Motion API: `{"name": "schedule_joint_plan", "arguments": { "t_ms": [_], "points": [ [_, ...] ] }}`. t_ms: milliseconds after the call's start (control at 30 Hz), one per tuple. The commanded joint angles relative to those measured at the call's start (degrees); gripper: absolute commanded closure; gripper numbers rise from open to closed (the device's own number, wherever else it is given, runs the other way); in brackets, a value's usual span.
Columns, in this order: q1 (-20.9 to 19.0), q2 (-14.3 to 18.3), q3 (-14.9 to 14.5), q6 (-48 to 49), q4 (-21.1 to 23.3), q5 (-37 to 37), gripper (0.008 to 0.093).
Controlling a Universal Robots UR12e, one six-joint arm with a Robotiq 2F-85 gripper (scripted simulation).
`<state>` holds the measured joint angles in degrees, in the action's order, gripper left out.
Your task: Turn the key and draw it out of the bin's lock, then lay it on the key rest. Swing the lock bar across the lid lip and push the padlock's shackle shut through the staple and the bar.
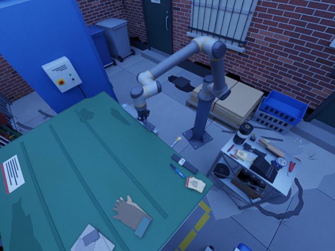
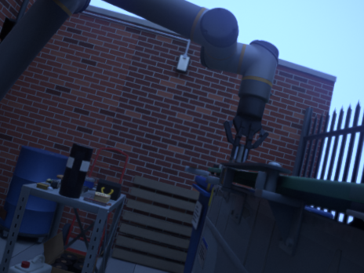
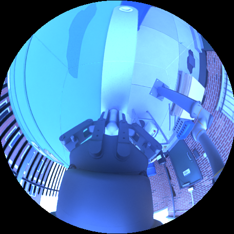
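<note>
The pale grey lock bar (image 3: 118, 61) runs away from my fingers along the edge of the green bin lid (image 1: 81, 162), with its pivot knob (image 3: 125, 8) at the far end. My gripper (image 3: 112, 120) points straight down over the lid's front edge and grips the near end of this bar. From the side cameras the gripper (image 1: 143, 116) (image 2: 242, 151) stands partway along the bin's front edge, above the bracket (image 2: 251, 176) on the rim. The key, the key rest and the padlock are not plain in any view.
The bin's lid edge lies directly under the fingers. The arm's pedestal (image 1: 201, 113) stands on the pavement to the right, with a metal cart (image 1: 257, 164) of tools beyond it. A blue cabinet (image 1: 51, 48) rises behind the bin, and a spiked fence (image 2: 333, 149) beside it.
</note>
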<state>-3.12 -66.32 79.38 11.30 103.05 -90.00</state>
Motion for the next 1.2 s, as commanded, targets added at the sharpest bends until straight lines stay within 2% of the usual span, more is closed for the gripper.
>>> {"name": "schedule_joint_plan", "arguments": {
  "t_ms": [0, 533, 1167],
  "points": [
    [0.0, 0.0, 0.0, 0.0, 0.0, 0.0, 0.0744],
    [0.0, 0.0, 0.0, 0.0, 0.0, 0.0, 0.0434],
    [0.0, -0.1, -0.4, 0.0, -0.4, 0.0, 0.0434]
  ]
}}
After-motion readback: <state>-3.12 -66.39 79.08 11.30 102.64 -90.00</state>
